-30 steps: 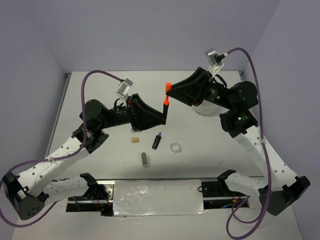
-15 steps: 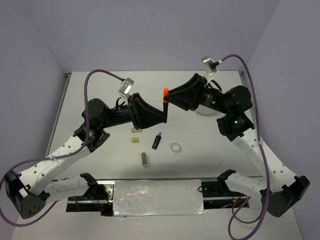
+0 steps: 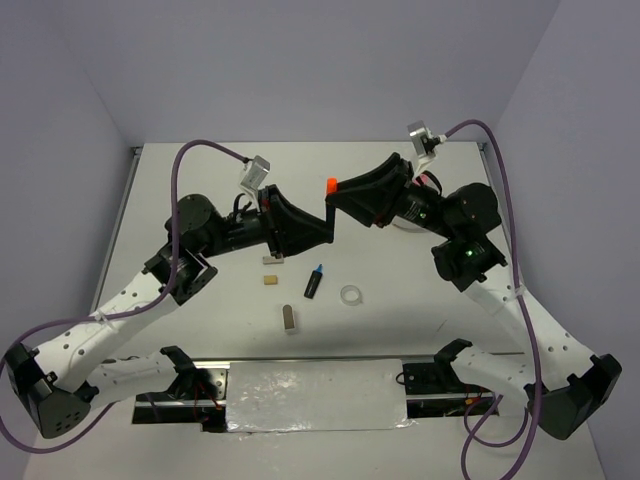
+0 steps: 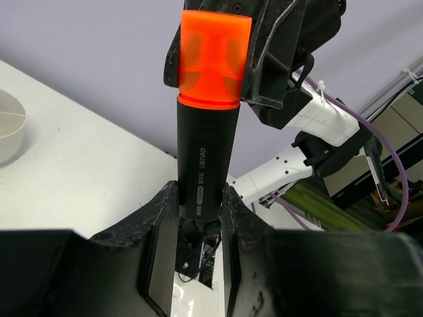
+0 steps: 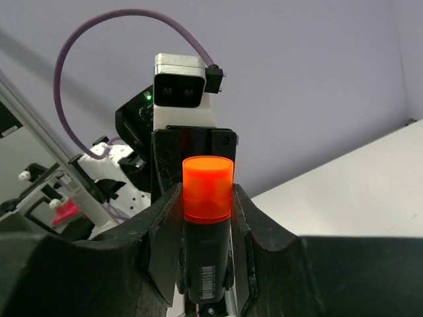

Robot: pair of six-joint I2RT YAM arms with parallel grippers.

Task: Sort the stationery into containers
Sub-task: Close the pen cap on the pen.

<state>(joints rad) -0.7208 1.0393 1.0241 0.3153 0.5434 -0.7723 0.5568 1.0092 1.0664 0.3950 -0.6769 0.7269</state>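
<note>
A black marker (image 3: 329, 212) stands upright in the air over the table's middle, with an orange cap (image 3: 331, 186) seated on its top. My left gripper (image 3: 328, 232) is shut on the lower barrel (image 4: 203, 165), jaws pressed against both sides. My right gripper (image 3: 337, 193) is shut on the orange cap (image 5: 207, 188), reaching in from the right. On the table lie a blue-capped marker (image 3: 314, 281), a clear tape ring (image 3: 351, 295), a tan block (image 3: 269, 281) and a grey block (image 3: 289, 318). The white divided dish (image 4: 10, 125) sits mostly hidden behind the right arm.
The left wrist camera (image 5: 182, 89) faces the right gripper closely. Both forearms meet over the table's centre, above the loose items. The table's side rails run along the left edge (image 3: 122, 205) and far right corner.
The orange cap was held apart above the marker's orange tip; the right gripper has lowered it onto the marker. The left arm stayed nearly still.
</note>
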